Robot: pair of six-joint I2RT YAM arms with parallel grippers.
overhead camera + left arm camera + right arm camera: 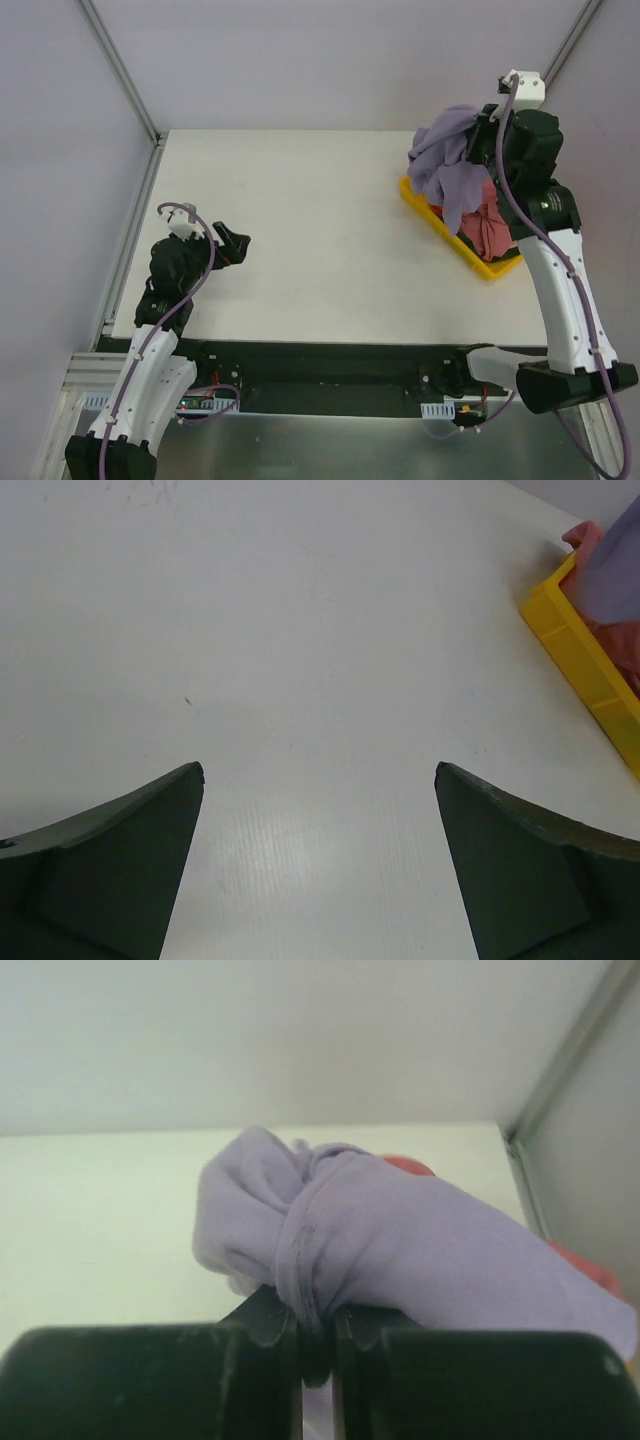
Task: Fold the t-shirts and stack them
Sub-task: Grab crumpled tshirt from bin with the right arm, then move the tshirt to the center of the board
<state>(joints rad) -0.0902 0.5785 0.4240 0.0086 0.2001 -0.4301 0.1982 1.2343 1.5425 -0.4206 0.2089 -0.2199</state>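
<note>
Lavender t-shirt (447,160) hangs above the yellow tray (440,228), pinched by my right gripper (316,1325); pink-red t-shirts (490,228) wait inside, left gripper (319,770) spread idle, so I judge nothing folded yet.

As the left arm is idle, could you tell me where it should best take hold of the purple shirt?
Probably the loose flap of the purple shirt hanging over the yellow tray, approached from the open table side; the right gripper pinches a bunched fold, so the rest droops free.

pink tees (490,230) partly hidden, tray (582,658) cut off
</note>
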